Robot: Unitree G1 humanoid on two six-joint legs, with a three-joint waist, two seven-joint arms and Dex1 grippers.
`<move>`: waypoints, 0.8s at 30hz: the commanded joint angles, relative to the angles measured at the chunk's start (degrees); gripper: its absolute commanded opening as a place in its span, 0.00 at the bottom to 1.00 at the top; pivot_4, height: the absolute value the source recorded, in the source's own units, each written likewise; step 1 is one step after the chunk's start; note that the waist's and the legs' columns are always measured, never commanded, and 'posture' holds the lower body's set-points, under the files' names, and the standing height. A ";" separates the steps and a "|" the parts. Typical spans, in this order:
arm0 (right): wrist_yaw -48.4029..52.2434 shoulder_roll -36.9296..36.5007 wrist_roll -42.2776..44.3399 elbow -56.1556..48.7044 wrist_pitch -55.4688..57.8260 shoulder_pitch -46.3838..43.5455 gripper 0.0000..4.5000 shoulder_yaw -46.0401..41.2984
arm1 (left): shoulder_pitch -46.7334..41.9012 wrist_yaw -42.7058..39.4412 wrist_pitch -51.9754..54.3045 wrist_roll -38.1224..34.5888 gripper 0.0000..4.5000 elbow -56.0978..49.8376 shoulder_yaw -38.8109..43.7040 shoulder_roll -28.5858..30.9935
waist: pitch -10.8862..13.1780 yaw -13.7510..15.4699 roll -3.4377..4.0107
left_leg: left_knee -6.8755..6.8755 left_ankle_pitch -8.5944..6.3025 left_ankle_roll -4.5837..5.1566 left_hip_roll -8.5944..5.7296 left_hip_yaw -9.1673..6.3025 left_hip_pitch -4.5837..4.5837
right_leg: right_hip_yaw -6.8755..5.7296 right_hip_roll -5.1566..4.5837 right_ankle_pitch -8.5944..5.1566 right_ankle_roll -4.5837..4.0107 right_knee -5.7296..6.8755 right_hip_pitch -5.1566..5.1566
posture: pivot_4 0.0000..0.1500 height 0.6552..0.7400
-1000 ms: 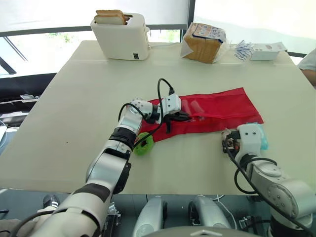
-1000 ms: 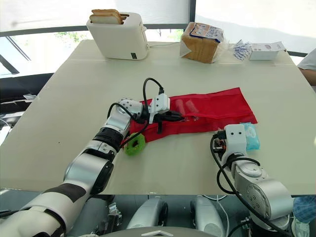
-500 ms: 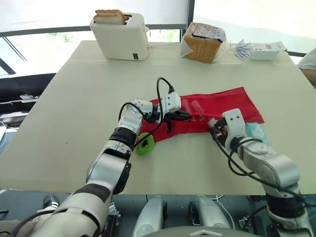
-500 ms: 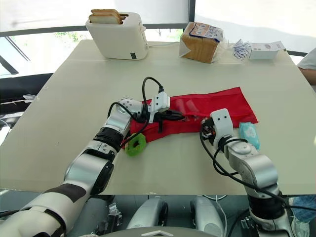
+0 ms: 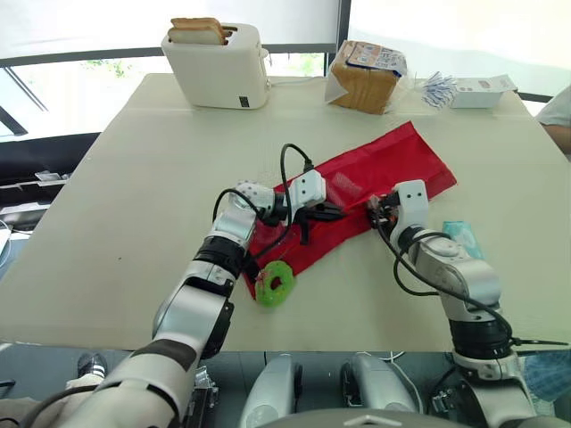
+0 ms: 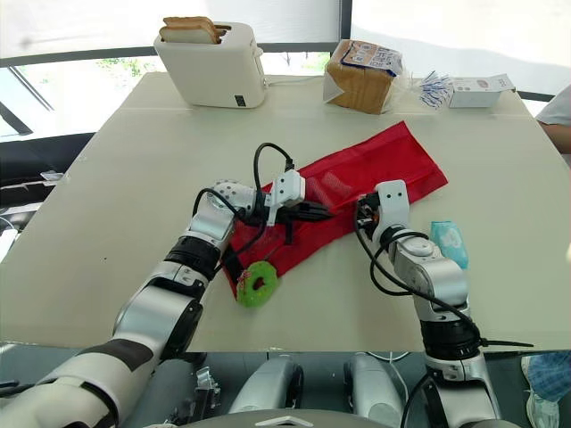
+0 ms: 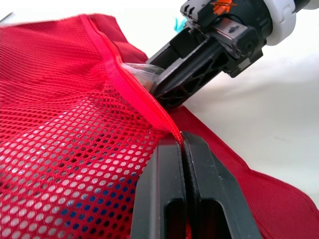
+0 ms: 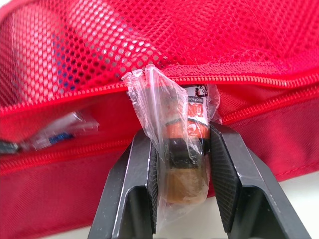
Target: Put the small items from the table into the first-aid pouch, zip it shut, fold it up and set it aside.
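Observation:
The red mesh first-aid pouch point(image 5: 393, 165) lies diagonally across the middle of the table. My left gripper point(image 5: 323, 212) is shut on the upper zip edge of the pouch point(image 7: 99, 129), pinching it between its fingertips point(image 7: 169, 154). My right gripper point(image 5: 376, 212) faces it at the pouch mouth, shut on a small brown bottle in clear wrap point(image 8: 185, 149); the bottle's top is just inside the open zip. A green ring point(image 5: 275, 283) lies at the pouch's near end. A light blue packet point(image 5: 464, 234) lies on the table to the right of my right arm.
At the far edge stand a white toaster point(image 5: 219, 64) holding bread slices, a bagged loaf point(image 5: 368, 76) and a white box point(image 5: 482, 91). A person's arm point(image 5: 560, 111) shows at the far right.
My right gripper has moved from beside the blue packet to the pouch mouth with the wrapped bottle. The pouch has swung diagonal, and the green ring has shifted toward the front edge.

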 commanded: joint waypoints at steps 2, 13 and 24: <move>-0.87 -1.99 -2.68 -3.73 -1.30 0.96 0.21 0.08 | -1.70 -1.63 1.25 -1.42 0.00 -0.99 0.25 0.35 | 0.00 0.04 0.00 | 0.00 0.00 0.00 0.00 0.00 0.00 | 0.00 0.00 0.00 0.00 0.00 0.00 | 1.00 1.00; 4.04 -12.87 -10.26 -11.67 0.63 2.14 0.21 12.02 | -6.05 -7.80 -1.63 -0.59 0.00 6.46 -1.09 -1.86 | 0.01 -0.17 0.01 | 0.00 0.00 0.00 0.00 0.00 -0.01 | -0.02 0.02 0.00 0.00 -0.01 0.00 | 1.00 1.00; 4.97 -9.50 -10.21 -16.32 2.39 5.18 0.21 11.14 | -8.44 -8.93 -5.20 0.61 0.00 11.81 -1.67 -4.78 | 0.01 0.16 0.01 | 0.00 0.00 0.01 -0.01 0.00 -0.04 | -0.02 0.00 0.00 0.00 -0.05 0.01 | 1.00 1.00</move>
